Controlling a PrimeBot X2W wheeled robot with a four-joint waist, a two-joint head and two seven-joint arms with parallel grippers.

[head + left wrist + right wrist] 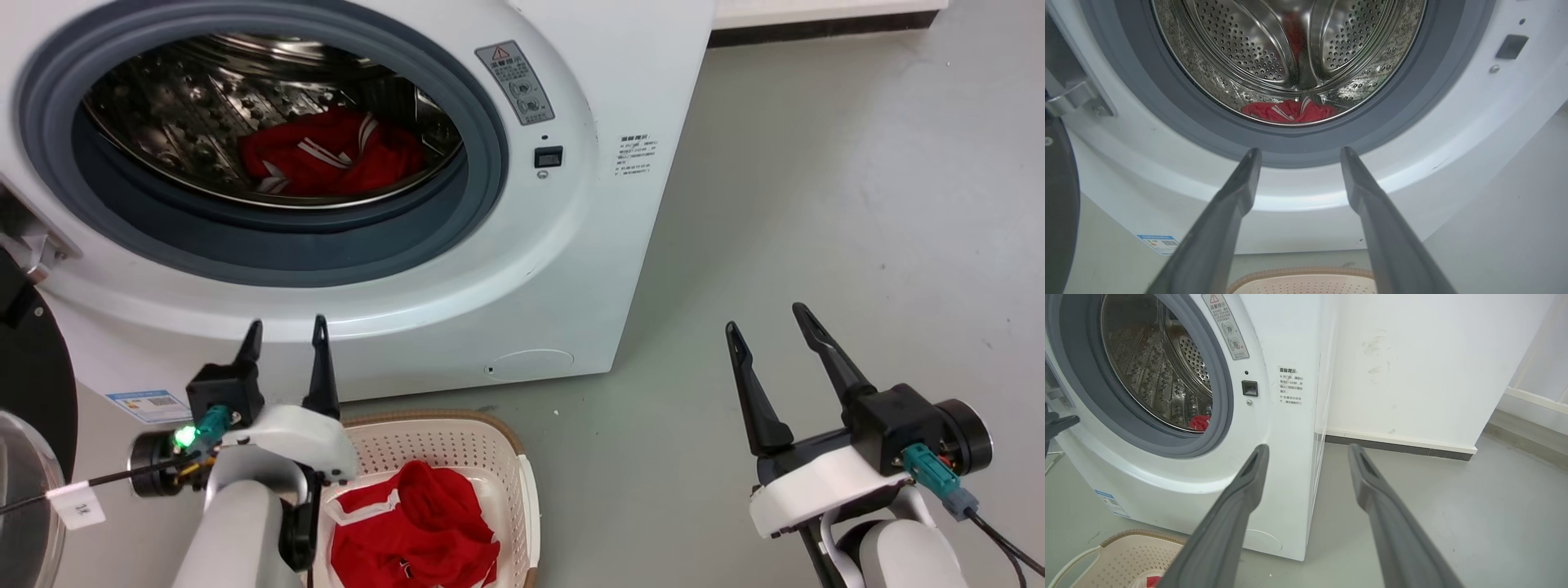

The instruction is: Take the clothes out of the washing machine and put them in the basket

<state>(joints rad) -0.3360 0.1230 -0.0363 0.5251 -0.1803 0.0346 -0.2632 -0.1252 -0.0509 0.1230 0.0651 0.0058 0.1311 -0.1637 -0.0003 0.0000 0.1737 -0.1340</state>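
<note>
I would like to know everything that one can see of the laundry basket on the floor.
The basket looks like cream-white plastic, with walls full of small holes, a brown rim and a pale side handle. It stands upright on the grey floor, close before the washing machine and below its porthole; whether they touch is unclear. A red garment with white trim lies crumpled inside. In the head view the left arm hides its left part.

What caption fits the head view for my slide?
Left end effector and right end effector open; clothes in washer and basket.
</note>
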